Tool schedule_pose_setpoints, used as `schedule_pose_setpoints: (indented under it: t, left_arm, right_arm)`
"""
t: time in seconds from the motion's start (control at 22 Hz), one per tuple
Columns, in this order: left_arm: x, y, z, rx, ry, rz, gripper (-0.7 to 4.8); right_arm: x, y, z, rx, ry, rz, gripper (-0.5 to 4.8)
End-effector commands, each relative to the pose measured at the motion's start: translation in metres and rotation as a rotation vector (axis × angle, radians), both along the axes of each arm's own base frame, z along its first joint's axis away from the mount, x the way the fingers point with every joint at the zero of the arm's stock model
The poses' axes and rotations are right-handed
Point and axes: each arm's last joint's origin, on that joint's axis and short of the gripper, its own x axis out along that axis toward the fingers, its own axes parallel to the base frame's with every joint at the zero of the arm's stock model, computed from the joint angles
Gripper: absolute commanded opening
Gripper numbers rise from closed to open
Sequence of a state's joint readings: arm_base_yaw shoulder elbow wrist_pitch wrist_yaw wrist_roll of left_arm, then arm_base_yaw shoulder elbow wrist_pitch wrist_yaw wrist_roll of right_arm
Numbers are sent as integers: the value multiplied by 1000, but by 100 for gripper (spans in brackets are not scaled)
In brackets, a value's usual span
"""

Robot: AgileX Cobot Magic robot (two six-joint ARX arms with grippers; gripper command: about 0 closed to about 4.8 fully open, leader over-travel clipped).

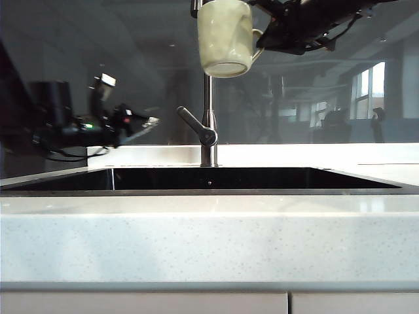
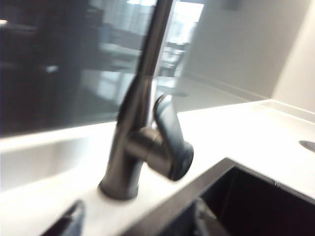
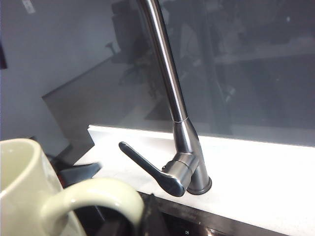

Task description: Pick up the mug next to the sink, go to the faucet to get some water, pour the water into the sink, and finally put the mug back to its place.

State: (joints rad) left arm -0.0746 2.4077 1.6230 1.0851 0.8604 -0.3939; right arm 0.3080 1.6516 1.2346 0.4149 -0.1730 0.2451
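High above the sink (image 1: 209, 178), the pale mug (image 1: 226, 38) hangs upright in front of the faucet's neck (image 1: 208, 98). My right gripper (image 1: 263, 38) reaches in from the right and is shut on the mug's loop handle (image 3: 98, 196); one dark finger (image 3: 152, 216) presses beside it. My left gripper (image 1: 149, 122) hovers left of the faucet lever (image 1: 195, 124), apart from it. Its fingers (image 2: 69, 223) stand wide open and empty, facing the faucet base (image 2: 120, 172) and lever (image 2: 172, 142). No water is in view.
A white speckled counter (image 1: 209, 242) runs along the front and behind the sink. A glossy dark wall panel (image 1: 131, 52) rises right behind the faucet. A small round fitting (image 2: 309, 145) lies on the counter beside the basin.
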Motion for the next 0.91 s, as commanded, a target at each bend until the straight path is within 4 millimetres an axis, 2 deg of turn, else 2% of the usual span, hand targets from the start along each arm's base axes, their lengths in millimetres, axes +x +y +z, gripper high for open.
schedule_pose_setpoints:
  t: [0.05,0.14,0.32,0.5,0.64,0.91]
  left_arm:
    - [32,-23,7,-16,-29,-63,313]
    - [41,-33,10,-19,-53,-74,314]
    - [44,-42,18,-20,-90,-92,314]
    - [43,-54,30,-12,-118,-138,313]
    - [43,-55,33,-9,-123,-156,313]
    - [43,-55,33,-3,-108,-183,312]
  right_arm:
    - [2,3,17,36,-62,6,-5]
    - [3,3,20,38,-69,1,-5]
    - [10,5,24,42,-76,-18,-5]
    - [31,16,24,43,-81,3,-5]
    - [40,23,23,40,-72,10,-5]
    - [47,40,28,34,-92,40,-5]
